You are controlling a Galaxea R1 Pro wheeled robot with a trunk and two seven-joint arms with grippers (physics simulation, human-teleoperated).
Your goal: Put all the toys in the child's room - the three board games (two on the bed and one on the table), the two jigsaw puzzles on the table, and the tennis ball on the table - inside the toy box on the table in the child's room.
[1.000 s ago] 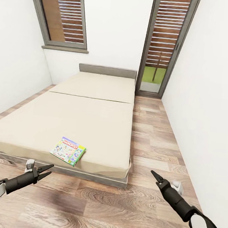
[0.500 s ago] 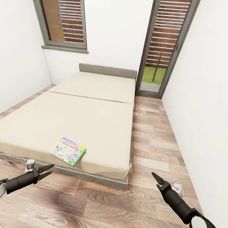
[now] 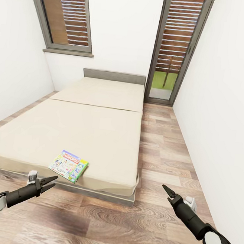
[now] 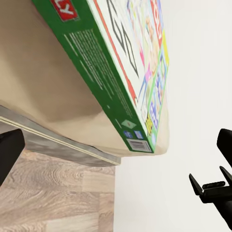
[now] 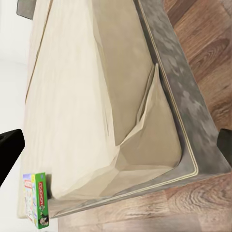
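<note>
1. A flat, green-edged board game with a cartoon-printed cover is lying on the beige mattress of the bed, close to its near edge and toward the robot's left.
2. The bed is sitting low on a grey frame with a low grey headboard, its smooth fabric creasing at the near corner.
3. The left gripper is hovering over the wood-plank floor just short of the bed frame, its slim black fingers spread and holding nothing.
4. The right gripper is hanging above the grained planks beside the bed's corner; its fingers are standing open and holding nothing.
5. Dark-framed tall windows are showing brown slats against plain white walls.
</note>
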